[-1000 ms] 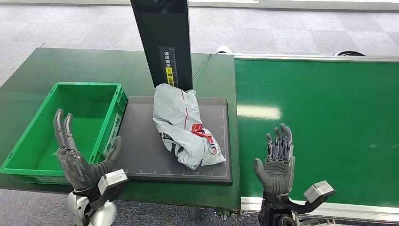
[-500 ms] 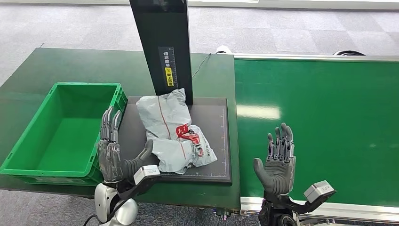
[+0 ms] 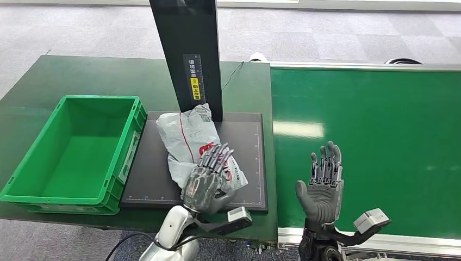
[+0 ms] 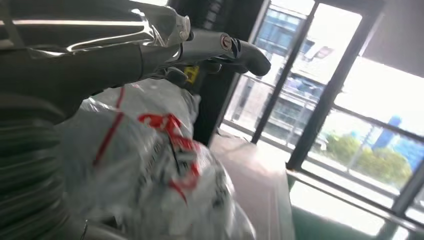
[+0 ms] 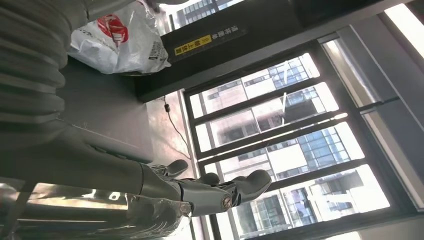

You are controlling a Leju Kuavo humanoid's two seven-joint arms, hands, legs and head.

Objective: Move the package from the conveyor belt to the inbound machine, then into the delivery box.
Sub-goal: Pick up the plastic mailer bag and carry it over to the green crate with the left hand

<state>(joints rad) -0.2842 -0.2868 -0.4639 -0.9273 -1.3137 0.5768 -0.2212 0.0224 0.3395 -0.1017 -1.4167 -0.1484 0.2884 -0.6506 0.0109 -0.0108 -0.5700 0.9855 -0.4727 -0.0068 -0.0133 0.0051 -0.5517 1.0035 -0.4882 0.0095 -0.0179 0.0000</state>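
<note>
The grey plastic package (image 3: 182, 133) with red print lies crumpled on the black platform (image 3: 155, 182) of the inbound machine, at the foot of its black column (image 3: 187, 54). My left hand (image 3: 209, 176) lies over the package's near end, fingers stretched out over it and not closed around it. In the left wrist view the package (image 4: 150, 165) sits right under the hand (image 4: 125, 55). My right hand (image 3: 322, 182) is raised with fingers apart and empty above the near edge of the green conveyor belt (image 3: 380, 141). The right wrist view has the package (image 5: 120, 40) beyond that hand (image 5: 175, 195).
An empty green delivery box (image 3: 126, 155) stands on the dark green table (image 3: 81, 73), just left of the platform. A thin cable (image 3: 234, 73) runs along the table behind the column.
My left hand has swung right, from above the green box onto the package's near end. The package has shifted left on the platform. The right hand has stayed put.
</note>
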